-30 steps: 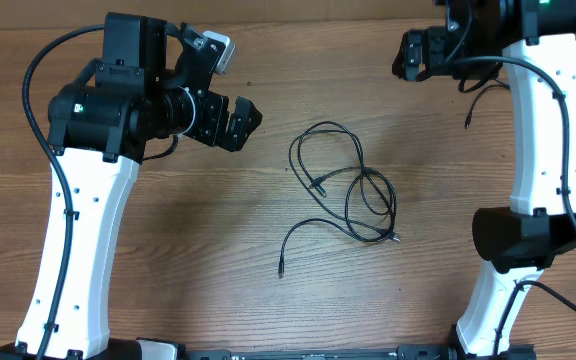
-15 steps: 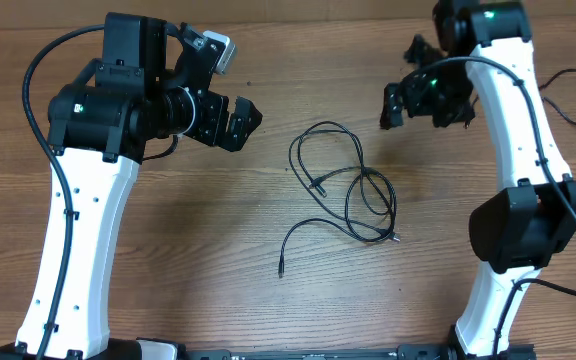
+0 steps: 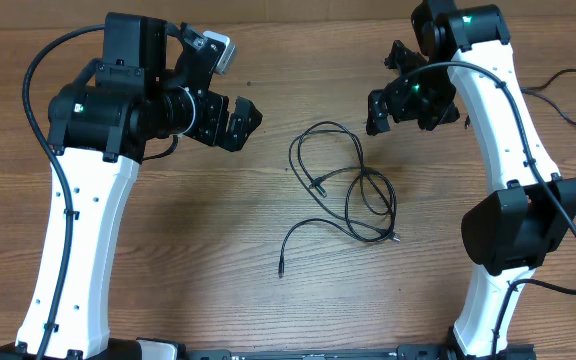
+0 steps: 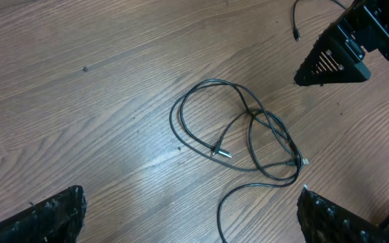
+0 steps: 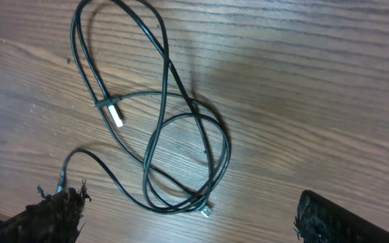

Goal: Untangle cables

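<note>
A tangle of thin black cables [image 3: 353, 190] lies on the wooden table between the arms, in loops that cross each other, with small plugs [image 3: 318, 186] at the ends. It also shows in the left wrist view [image 4: 248, 131] and in the right wrist view [image 5: 161, 115]. My left gripper [image 3: 242, 122] is open and empty, held above the table to the left of the tangle. My right gripper [image 3: 380, 108] is open and empty, above the table just behind and right of the tangle. In both wrist views the fingertips [image 4: 53, 216] [image 5: 53, 216] stand wide apart with nothing between them.
Another thin black cord [image 3: 573, 78] lies at the back right of the table, behind the right arm; one plug end of it shows in the left wrist view [image 4: 296, 30]. The right arm's white link [image 3: 513, 130] stands to the right of the tangle.
My right gripper has swung from the back right corner forward and left, closer to the tangle. The left arm and the cables have not moved.
</note>
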Robot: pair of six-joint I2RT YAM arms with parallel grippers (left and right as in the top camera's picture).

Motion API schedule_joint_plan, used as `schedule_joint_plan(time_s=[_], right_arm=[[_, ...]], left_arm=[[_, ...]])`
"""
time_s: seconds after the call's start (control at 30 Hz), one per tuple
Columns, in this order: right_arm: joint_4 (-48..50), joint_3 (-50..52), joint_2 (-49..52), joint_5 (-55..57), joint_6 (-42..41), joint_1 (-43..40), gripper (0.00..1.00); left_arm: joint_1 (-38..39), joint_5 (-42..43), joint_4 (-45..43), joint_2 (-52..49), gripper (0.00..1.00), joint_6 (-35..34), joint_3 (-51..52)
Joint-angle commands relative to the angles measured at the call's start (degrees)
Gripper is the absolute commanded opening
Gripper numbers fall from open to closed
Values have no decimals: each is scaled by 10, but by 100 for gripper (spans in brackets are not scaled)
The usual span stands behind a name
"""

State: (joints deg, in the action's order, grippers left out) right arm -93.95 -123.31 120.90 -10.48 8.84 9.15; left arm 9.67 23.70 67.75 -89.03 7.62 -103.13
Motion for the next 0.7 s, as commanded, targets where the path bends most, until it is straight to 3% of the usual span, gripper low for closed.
schedule_joint_plan(time_s=[0.0, 0.47, 0.67], right_arm=[[2, 3, -13, 3, 45, 2, 100], [39, 5, -13, -35, 46, 2, 100], [113, 89, -49, -38, 47, 3, 100]], left_arm=[[1, -4, -1, 9, 100, -1, -9], [1, -4, -1, 9, 100, -1, -9], [1, -4, -1, 9, 100, -1, -9]])
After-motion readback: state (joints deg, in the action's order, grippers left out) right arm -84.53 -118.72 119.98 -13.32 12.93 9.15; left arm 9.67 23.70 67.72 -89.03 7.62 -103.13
